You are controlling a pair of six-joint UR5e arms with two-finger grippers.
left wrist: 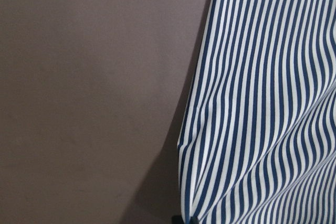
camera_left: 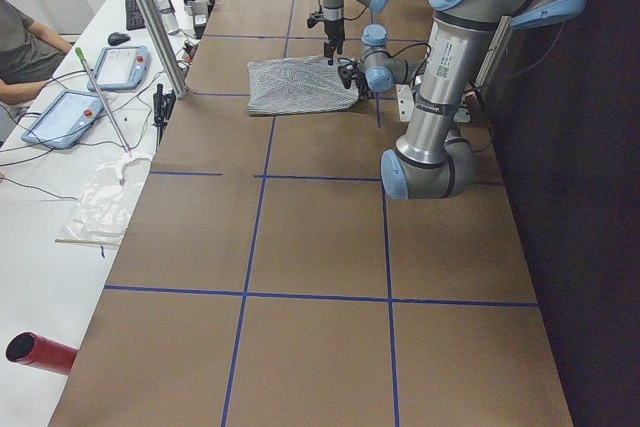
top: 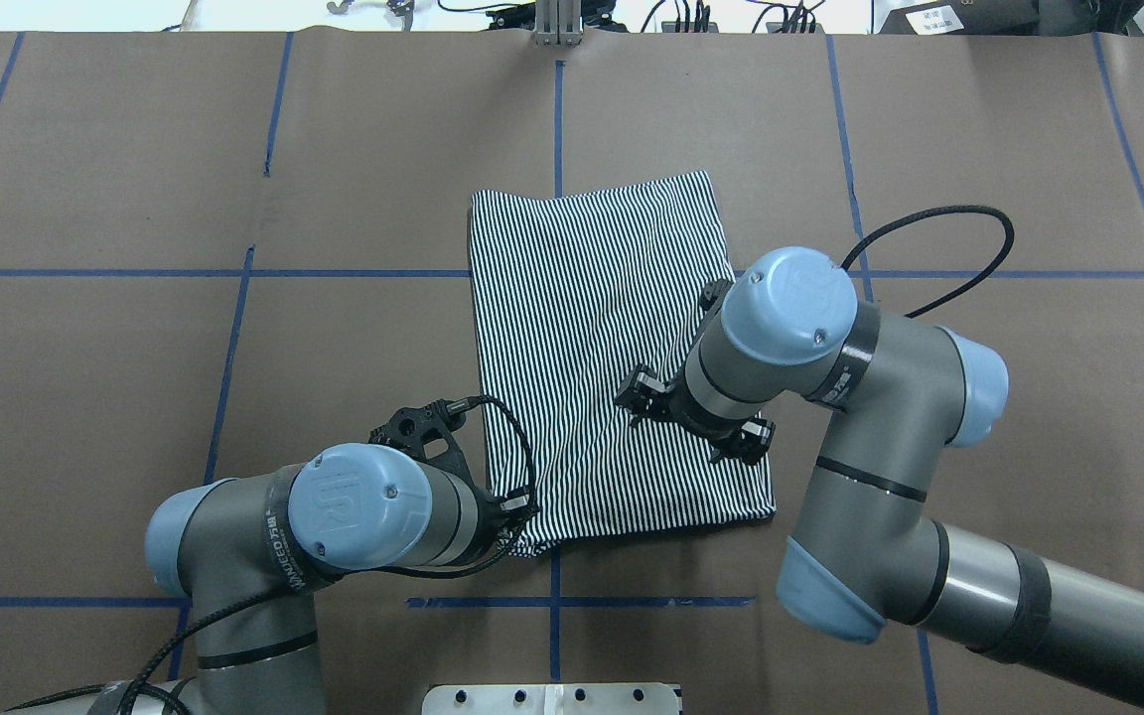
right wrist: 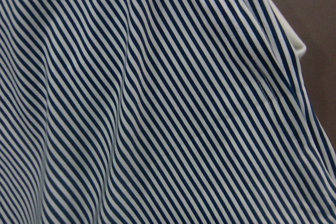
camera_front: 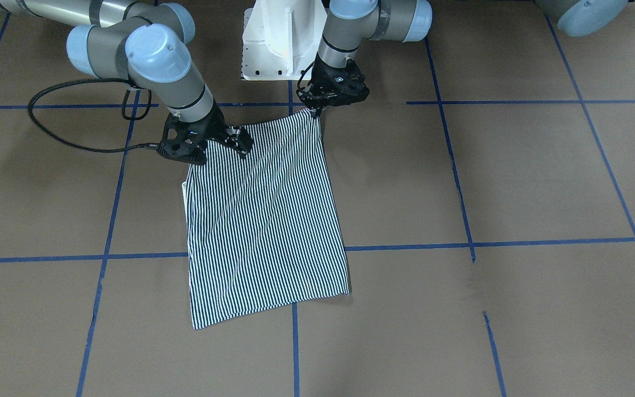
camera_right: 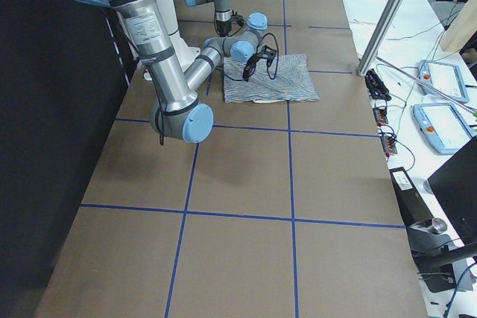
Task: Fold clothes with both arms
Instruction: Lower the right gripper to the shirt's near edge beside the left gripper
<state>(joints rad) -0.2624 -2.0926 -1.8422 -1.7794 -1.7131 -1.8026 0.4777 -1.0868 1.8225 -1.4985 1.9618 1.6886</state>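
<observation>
Now striped shirt (camera_front: 262,220) corner clamped in left pincer (camera_front: 316,112), right pincer (camera_front: 240,144) over the shirt short of adjacent corner, grip unclear

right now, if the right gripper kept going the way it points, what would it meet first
The striped shirt. The right gripper points down at the shirt, in from its edge nearest the robot and hovers above the cloth; under that lies only the brown table.
</observation>
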